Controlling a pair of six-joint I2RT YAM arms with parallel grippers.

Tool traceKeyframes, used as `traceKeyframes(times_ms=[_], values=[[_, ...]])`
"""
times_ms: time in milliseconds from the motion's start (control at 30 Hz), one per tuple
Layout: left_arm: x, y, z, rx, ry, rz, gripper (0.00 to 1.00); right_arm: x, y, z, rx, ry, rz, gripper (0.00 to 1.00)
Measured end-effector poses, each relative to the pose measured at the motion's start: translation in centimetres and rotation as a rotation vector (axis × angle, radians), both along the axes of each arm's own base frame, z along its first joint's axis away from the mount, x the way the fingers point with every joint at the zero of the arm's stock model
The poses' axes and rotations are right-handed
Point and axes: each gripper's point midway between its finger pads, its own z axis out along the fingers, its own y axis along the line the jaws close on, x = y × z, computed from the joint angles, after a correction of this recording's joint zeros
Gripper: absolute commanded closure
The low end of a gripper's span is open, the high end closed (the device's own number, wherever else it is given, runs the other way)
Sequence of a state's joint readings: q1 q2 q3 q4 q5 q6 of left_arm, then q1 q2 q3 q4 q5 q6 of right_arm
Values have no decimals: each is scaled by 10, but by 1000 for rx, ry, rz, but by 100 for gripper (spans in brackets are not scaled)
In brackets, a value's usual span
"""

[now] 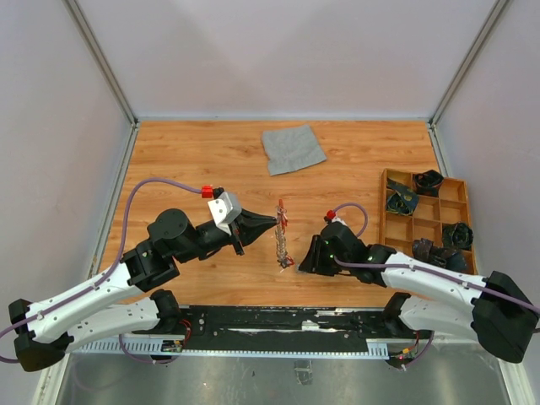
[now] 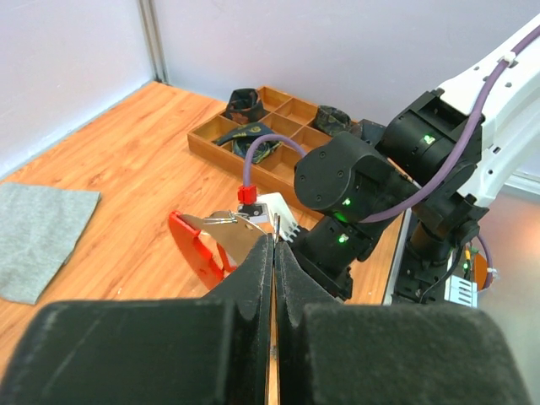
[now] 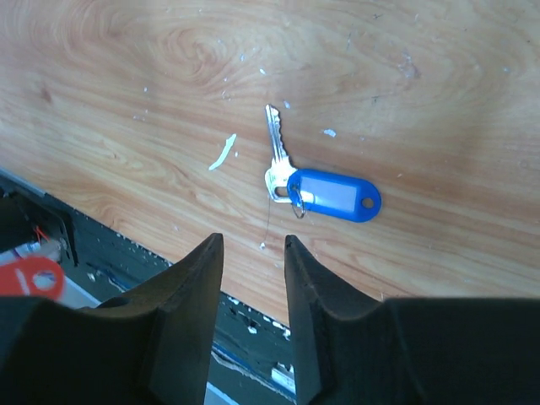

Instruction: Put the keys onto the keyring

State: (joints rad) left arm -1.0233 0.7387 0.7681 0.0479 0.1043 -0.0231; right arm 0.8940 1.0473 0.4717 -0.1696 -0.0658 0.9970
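The left end effector (image 2: 274,246) has its jaws pressed tight together. At their tips it pinches the keyring (image 2: 192,245), a red loop that sticks out to the left of the fingers with a pale tag lying against it. In the top view the keyring and the silvery bits trailing from it hang off this end effector's tip, near the middle of the table (image 1: 194,152).

The right end effector (image 3: 253,249) is partly spread, with a clear gap between its two fingers (image 3: 190,278), and it holds nothing. It hovers over bare wood near the table's front edge. One key (image 3: 275,152) lies flat on the table just beyond the fingertips. Its silver blade points away, and its blue plastic tag (image 3: 335,194) lies to the right. Neither finger touches it.
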Motion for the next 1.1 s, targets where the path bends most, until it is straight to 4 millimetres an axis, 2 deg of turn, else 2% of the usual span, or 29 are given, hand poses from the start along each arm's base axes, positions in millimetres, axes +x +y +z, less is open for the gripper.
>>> traceKeyframes(times_ms=[233,367,600,1100], values=[[0,0,0,0,0,0,99,4,-3,-14,-42,29,-43,60],[0,0,0,0,0,0,99,4,-5,-21,-64,44,-51,65],[0,0,0,-1,0,0,99,2,-5,-37,-99,86,-61,68],[-1,2,2,-6,-3,0,100,8,4,-40,-73,86,-75,83]])
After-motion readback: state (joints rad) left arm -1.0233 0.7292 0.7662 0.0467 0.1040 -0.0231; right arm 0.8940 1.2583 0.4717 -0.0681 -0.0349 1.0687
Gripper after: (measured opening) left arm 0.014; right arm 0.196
